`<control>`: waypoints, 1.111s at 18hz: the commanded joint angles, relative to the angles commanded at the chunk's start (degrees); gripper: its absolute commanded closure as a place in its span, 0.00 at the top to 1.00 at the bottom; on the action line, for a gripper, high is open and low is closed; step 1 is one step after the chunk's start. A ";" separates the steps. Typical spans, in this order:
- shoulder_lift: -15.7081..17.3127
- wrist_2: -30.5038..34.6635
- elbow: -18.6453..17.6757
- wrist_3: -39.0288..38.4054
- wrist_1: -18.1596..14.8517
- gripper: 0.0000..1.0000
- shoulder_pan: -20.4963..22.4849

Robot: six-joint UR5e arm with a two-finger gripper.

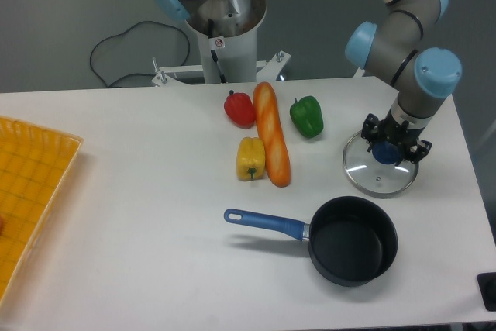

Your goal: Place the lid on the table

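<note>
The white table point(139, 215) fills most of the frame, with a yellow tray point(27, 191) at its left edge. At lower right sits a black saucepan point(353, 249), its blue handle pointing left and slightly up. A long bread loaf point(271, 133) lies at upper centre, its long axis running top to bottom, flanked by red point(240, 108), yellow point(250, 158) and green point(307, 116) peppers. At right, the round glass lid point(378, 170) lies flat on the table just above the saucepan, knob upward. The gripper point(390, 150) sits over that blue knob; whether it is clamped cannot be told.
</note>
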 joint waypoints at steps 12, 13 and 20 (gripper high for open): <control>-0.35 -0.09 0.09 0.00 0.09 0.51 0.00; -0.35 -0.09 0.09 0.00 0.09 0.52 0.00; -0.44 -0.09 0.09 0.26 0.09 0.74 0.00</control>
